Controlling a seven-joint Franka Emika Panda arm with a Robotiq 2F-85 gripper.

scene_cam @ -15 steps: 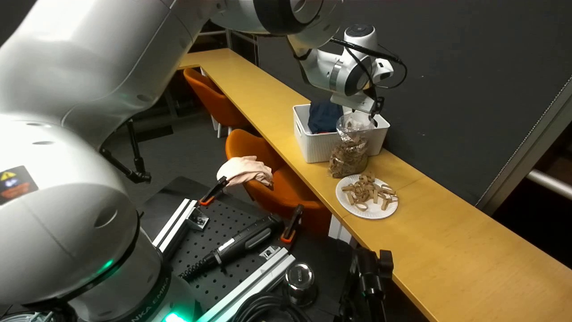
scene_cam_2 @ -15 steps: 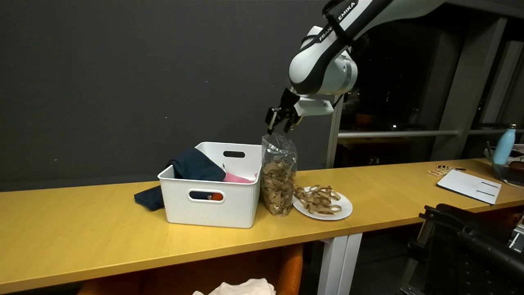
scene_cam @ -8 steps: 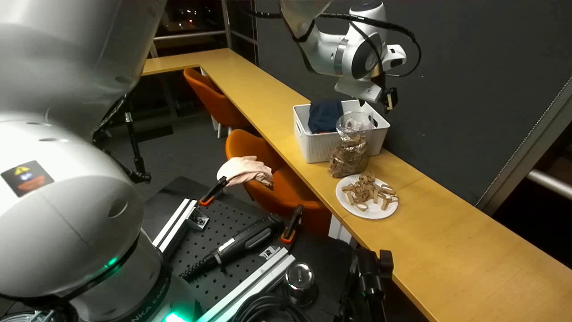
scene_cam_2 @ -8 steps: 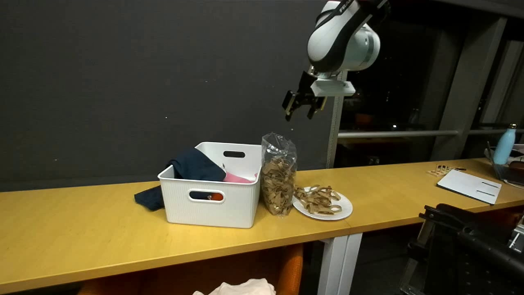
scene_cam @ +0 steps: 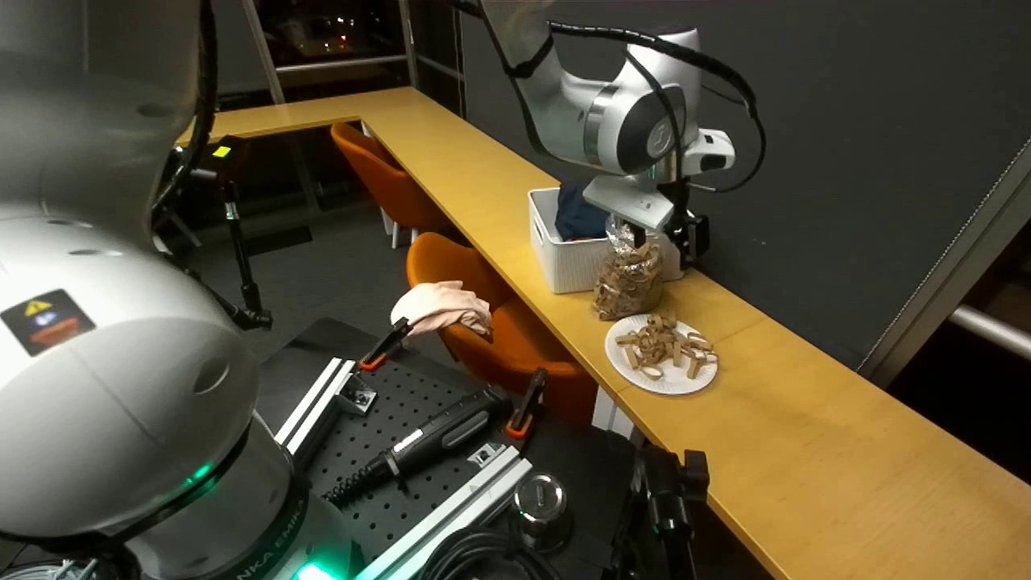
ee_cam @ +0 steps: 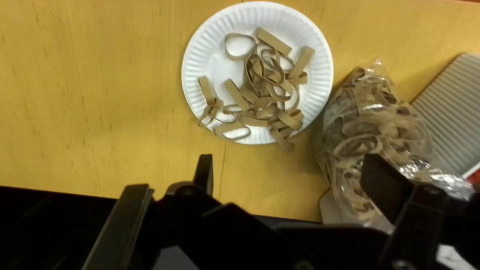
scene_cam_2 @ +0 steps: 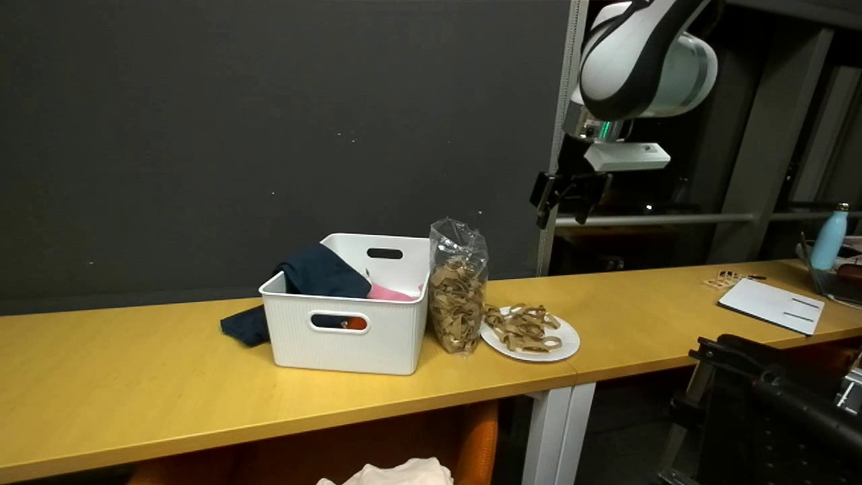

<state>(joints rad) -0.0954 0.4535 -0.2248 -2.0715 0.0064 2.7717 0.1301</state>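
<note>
Flat tan looped bands [scene_cam_2: 524,329] lie on a round white paper plate [ee_cam: 198,67], just beside an upright clear plastic bag [scene_cam_2: 459,300] of more. My black pincer [scene_cam_2: 563,219] hangs higher, spread wide and empty.

Blue btl [scene_cam_2: 830,241] nr flat wht board [scene_cam_2: 771,306]; pale cloth [scene_cam: 441,308] over orng chair [scene_cam: 523,342].

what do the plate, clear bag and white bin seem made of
The plate looks like matte paper, given its fluted rim. The bag seems thin, glossy plastic film: see-through, crinkled, catching highlights. The bin is probably molded plastic, satin, with ribbed walls and cut-out handles.
</note>
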